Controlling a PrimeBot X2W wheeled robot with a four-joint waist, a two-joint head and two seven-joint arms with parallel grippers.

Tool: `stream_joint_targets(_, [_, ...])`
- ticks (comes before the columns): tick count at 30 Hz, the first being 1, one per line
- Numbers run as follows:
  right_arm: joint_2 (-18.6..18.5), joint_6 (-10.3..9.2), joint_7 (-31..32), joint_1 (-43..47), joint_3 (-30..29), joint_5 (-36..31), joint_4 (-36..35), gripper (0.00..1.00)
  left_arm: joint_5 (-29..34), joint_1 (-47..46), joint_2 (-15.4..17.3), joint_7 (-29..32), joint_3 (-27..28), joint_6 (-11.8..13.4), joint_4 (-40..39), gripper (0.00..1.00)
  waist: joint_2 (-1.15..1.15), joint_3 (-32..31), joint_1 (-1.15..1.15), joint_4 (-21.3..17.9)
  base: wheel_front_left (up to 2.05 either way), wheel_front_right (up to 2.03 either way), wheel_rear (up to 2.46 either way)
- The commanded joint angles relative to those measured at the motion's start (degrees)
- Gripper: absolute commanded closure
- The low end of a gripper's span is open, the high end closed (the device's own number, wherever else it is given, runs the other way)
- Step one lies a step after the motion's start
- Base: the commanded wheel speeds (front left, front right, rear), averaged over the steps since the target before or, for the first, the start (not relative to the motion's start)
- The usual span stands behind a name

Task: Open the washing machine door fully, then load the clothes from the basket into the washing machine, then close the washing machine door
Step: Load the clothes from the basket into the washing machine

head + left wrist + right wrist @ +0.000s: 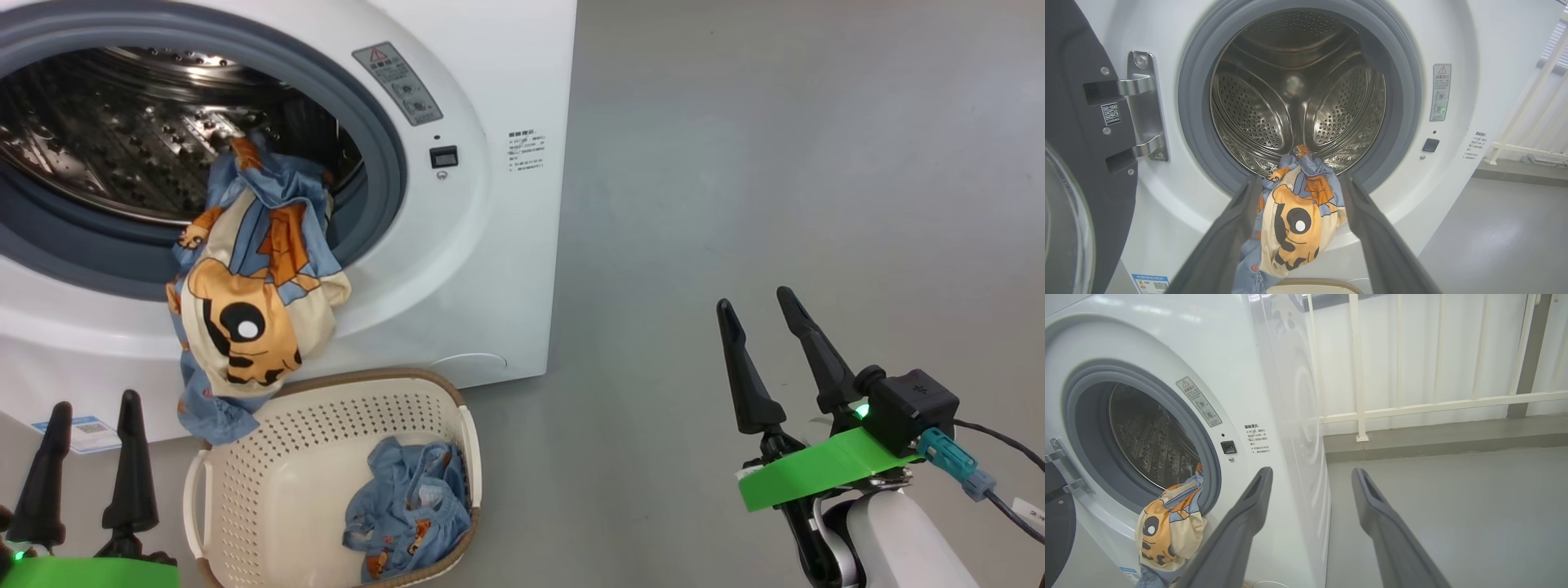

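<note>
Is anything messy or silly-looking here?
Yes. One garment hangs half out of the washing machine, draped over its grey gasket and dangling toward the basket instead of lying inside the drum.

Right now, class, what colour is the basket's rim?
The basket rim is brown; clearest in the head view.

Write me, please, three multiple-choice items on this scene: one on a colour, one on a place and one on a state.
1. What colour is the rim of the basket?
A brown
B red
C black
2. Where is the printed garment?
A in the basket
B hanging out of the opening of the washer
C on top of the washer
3. How is the door?
A shut
B ajar
C wide open

Answers: 1 A, the woven-look band is brown. 2 B, it drapes from the opening down the front. 3 C, it is swung well aside.
</note>
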Motion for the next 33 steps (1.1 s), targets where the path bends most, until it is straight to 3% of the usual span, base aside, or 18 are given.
stream_joint_targets(1, [-0.21, 0.32, -0.46, -0.34, 1.17, -0.72, -1.12, 0.00, 1.04, -0.80, 1.28, -0.36, 2.09, -0.13, -1.52, 0.00, 0.00, -0.08, 0.00, 0.01, 0.00, 0.00, 0.00])
stream_joint_targets(15, [-0.21, 0.32, -0.46, -0.43, 1.89, -0.72, -1.19, 0.00, -1.37, -0.77, 2.42, -0.26, -0.35, -0.13, 1.84, 0.00, 0.00, 1.06, 0.00, -0.59, 0.00, 0.00, 0.00])
stream_joint_targets(33, [-0.21, 0.32, -0.46, -1.24, 2.09, 0.26, -5.36, 0.00, -12.82, -13.05, 11.20, 0.37, -11.86, -0.13, 18.75, 0.00, 0.00, 10.21, 0.00, -3.30, 0.00, 0.00, 0.00])
